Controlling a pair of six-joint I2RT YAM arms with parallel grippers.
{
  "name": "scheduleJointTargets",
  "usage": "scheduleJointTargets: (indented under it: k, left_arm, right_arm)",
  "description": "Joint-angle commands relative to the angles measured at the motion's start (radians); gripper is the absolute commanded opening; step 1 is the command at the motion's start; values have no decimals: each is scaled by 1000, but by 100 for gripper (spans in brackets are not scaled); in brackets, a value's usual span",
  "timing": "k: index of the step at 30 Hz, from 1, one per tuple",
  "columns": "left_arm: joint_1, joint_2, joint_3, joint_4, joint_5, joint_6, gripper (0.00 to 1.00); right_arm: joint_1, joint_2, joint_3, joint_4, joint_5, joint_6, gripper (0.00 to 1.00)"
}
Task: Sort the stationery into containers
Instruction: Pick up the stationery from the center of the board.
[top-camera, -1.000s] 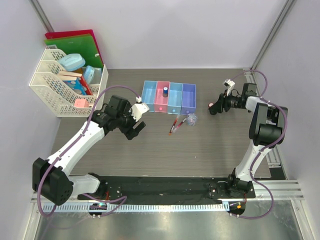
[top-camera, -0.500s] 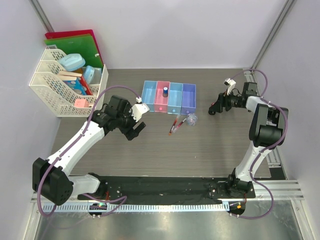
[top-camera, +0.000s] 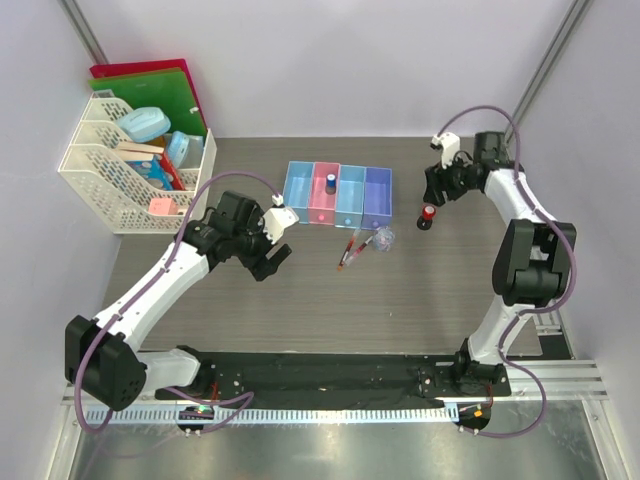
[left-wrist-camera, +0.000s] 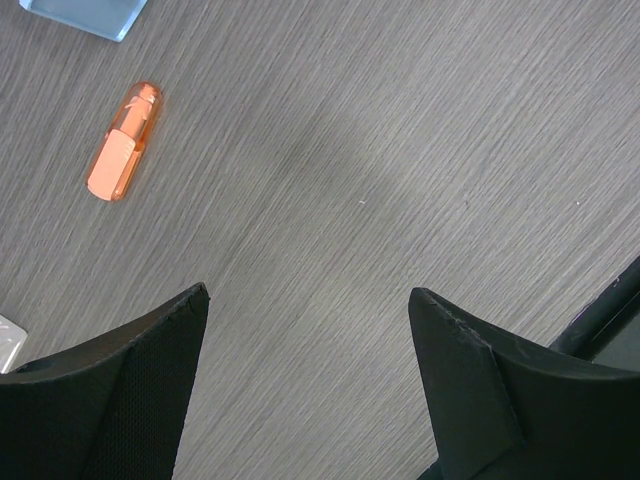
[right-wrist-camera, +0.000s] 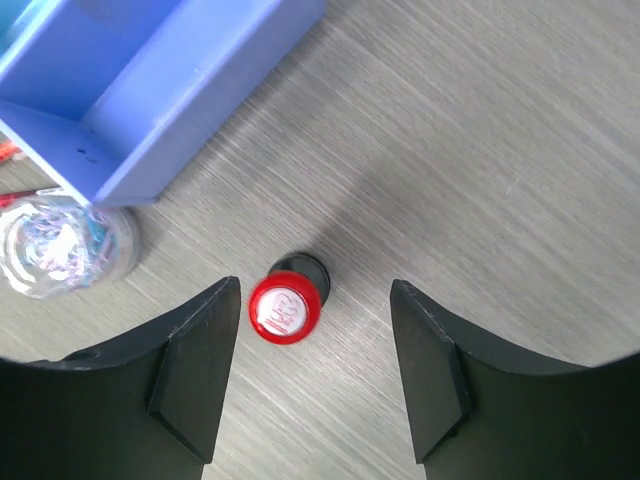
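Note:
The containers (top-camera: 337, 195) are a row of four joined bins, and a small blue-and-red piece (top-camera: 329, 184) stands in the pink one. Two red-and-black pens (top-camera: 350, 248) and a clear lump (top-camera: 384, 238) lie in front of the purple bin (right-wrist-camera: 150, 90). A red-capped piece (right-wrist-camera: 285, 308) stands upright on the table (top-camera: 427, 214). My right gripper (right-wrist-camera: 315, 285) hovers open above it without touching it, and shows from above (top-camera: 432, 190). My left gripper (left-wrist-camera: 308, 292) is open over bare table (top-camera: 272, 258). An orange marker (left-wrist-camera: 122, 155) lies ahead of it.
A white lattice rack (top-camera: 120, 175) with boxes stands at the back left, with red and green folders (top-camera: 150, 85) behind it. A corner of the light blue bin (left-wrist-camera: 85, 12) shows beyond the marker. The table's right edge (top-camera: 535, 300) runs near the right arm.
My right gripper has opened and risen towards the back, leaving the red-capped piece standing on the table. The left arm has not moved.

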Motion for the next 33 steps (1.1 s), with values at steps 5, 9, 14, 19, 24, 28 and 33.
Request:
scheduleJointTargets:
  k: [5, 9, 14, 19, 24, 28, 33]
  left_arm:
    - [3, -42, 3, -9, 2, 1, 81]
    - [3, -77, -23, -9, -10, 2, 81]
    - [3, -125, -58, 4, -15, 10, 82]
    - [5, -139, -99, 34, -21, 18, 83]
    - [28, -130, -130, 112, -74, 8, 83]
    - [103, -89, -118, 154, -42, 15, 83]
    - [227, -7, -67, 177, 39, 36, 81]
  right_arm:
    - [89, 133, 370, -392, 241, -4, 61]
    - [117, 157, 417, -484, 333, -5, 62]
    - [171, 176, 394, -547, 373, 7, 64]
    - [187, 188, 347, -514, 360, 25, 64]
    - [191, 207, 344, -483, 380, 47, 63]
    - [191, 219, 342, -471, 406, 48, 64]
    - [191, 222, 336, -454, 407, 51, 63]
